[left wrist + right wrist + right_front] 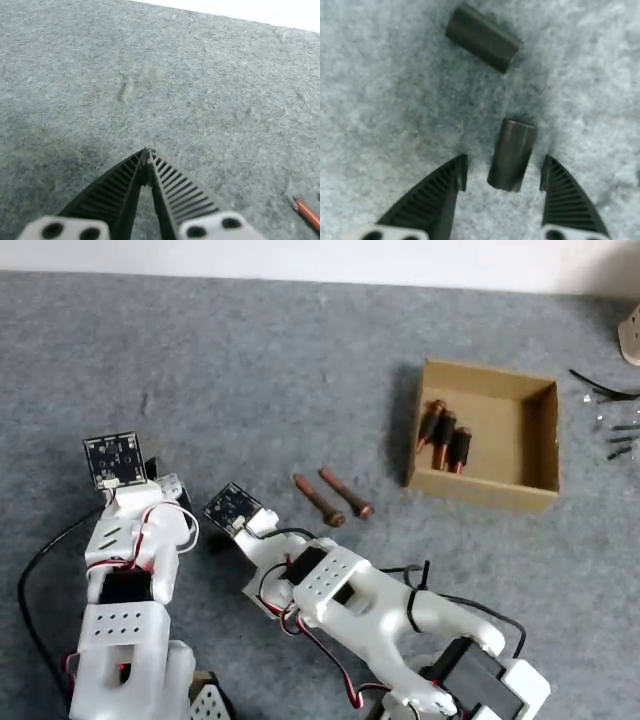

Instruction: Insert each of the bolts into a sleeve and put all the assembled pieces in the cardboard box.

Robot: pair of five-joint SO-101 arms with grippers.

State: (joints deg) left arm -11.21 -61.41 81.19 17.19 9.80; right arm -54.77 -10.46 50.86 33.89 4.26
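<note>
My left gripper (146, 156) is closed on nothing over the gray tabletop (150, 75) at the left. My right gripper (505, 162) is open, fingers either side of one of two dark sleeves (512, 154), the other sleeve (482, 37) just beyond. The high view adds two loose bolts (318, 500) farther right, then the cardboard box (480, 490) holding three assembled pieces (443, 440).
</note>
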